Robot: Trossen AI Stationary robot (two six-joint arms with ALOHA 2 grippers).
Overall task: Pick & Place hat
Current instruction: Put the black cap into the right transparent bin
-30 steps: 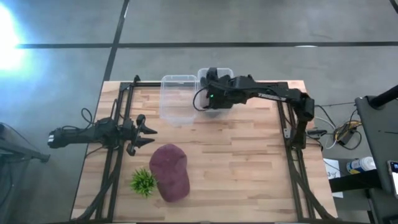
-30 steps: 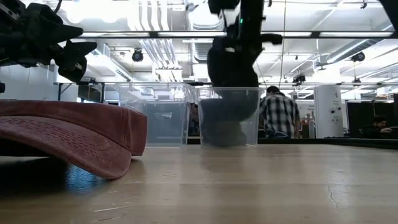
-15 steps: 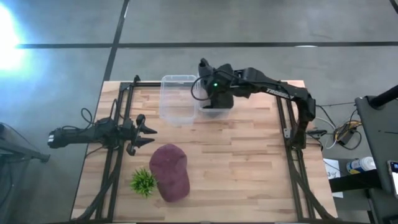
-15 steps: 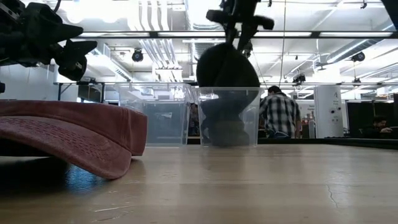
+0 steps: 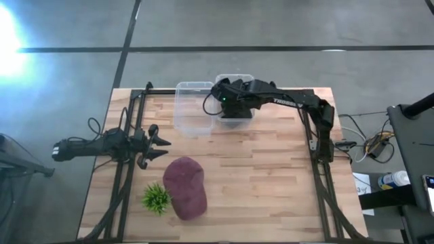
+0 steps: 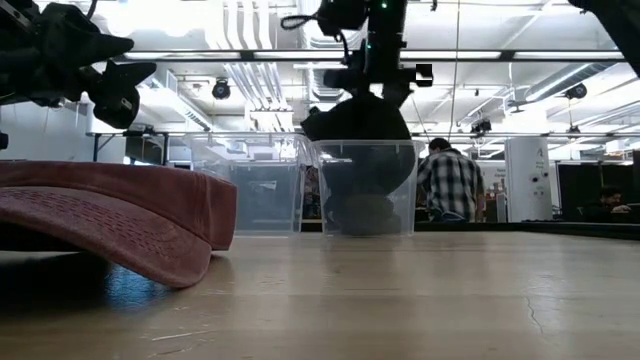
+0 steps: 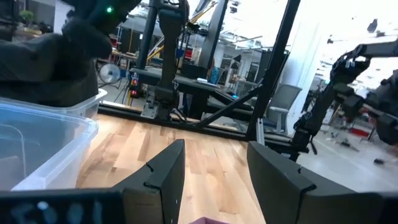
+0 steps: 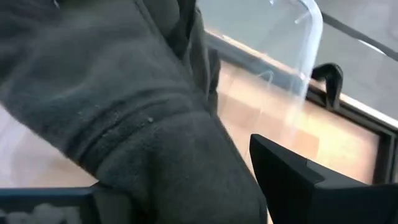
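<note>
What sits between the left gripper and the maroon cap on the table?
Nothing: in the high view, only bare wood separates the left gripper from the maroon cap; the green plant lies off to the side.

A green plant sprig (image 5: 156,198) lies on the wooden table (image 5: 271,176).

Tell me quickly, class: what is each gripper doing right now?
Left gripper: open, empty, waiting beside the maroon cap.
Right gripper: part open, releasing the dark grey hat into the right-hand clear bin.
</note>
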